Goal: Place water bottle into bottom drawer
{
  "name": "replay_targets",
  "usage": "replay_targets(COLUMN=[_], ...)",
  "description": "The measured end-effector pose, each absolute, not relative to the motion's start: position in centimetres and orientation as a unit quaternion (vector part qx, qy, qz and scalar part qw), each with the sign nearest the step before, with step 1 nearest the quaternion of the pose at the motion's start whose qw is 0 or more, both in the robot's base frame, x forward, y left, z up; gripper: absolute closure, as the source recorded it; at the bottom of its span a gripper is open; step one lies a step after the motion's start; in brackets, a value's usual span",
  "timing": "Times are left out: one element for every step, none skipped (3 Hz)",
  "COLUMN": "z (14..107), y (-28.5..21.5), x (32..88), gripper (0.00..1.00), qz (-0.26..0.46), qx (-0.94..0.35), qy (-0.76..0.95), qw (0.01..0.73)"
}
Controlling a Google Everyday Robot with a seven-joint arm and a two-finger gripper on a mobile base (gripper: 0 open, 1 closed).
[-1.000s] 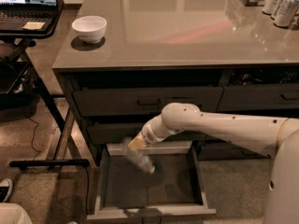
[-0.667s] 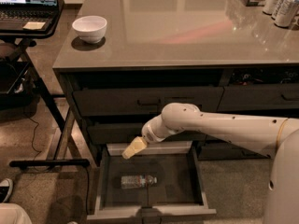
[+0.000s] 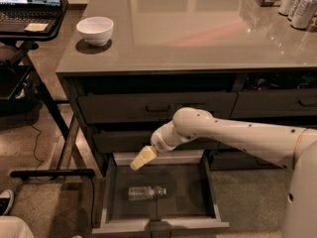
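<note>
The water bottle (image 3: 147,192), clear with a white cap, lies on its side on the floor of the open bottom drawer (image 3: 115,192), slightly left of the middle. My gripper (image 3: 142,158) hangs above the drawer's back left part, pointing down and left. It is open and empty, a short way above the bottle and not touching it. The white arm reaches in from the right.
Two shut handled drawers (image 3: 157,108) sit above the open one. A white bowl (image 3: 95,29) stands on the grey counter (image 3: 208,38) at the left, cans (image 3: 298,1) at the far right. A laptop stand (image 3: 29,24) with a black floor foot (image 3: 52,173) is at left.
A second ago my gripper held the bottle over the drawer. It let go, and the bottle now lies on the drawer floor. The gripper has risen slightly.
</note>
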State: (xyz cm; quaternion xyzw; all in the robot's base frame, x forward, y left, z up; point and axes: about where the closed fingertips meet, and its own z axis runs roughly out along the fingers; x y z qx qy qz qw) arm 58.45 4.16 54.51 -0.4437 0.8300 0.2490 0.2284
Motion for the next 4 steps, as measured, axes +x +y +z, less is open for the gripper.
replay_targets(z=[57.5, 64.5, 73.0, 84.6], y=[2.0, -1.5, -4.9, -7.0], x=[57.0, 56.3, 55.3, 53.6], gripper=[0.0, 0.0, 0.0, 0.0], qz=[0.247, 0.2, 0.132, 0.048], qx=[-0.461, -0.469, -0.454, -0.431], qy=[0.827, 0.841, 0.867, 0.886], qw=[0.208, 0.177, 0.158, 0.168])
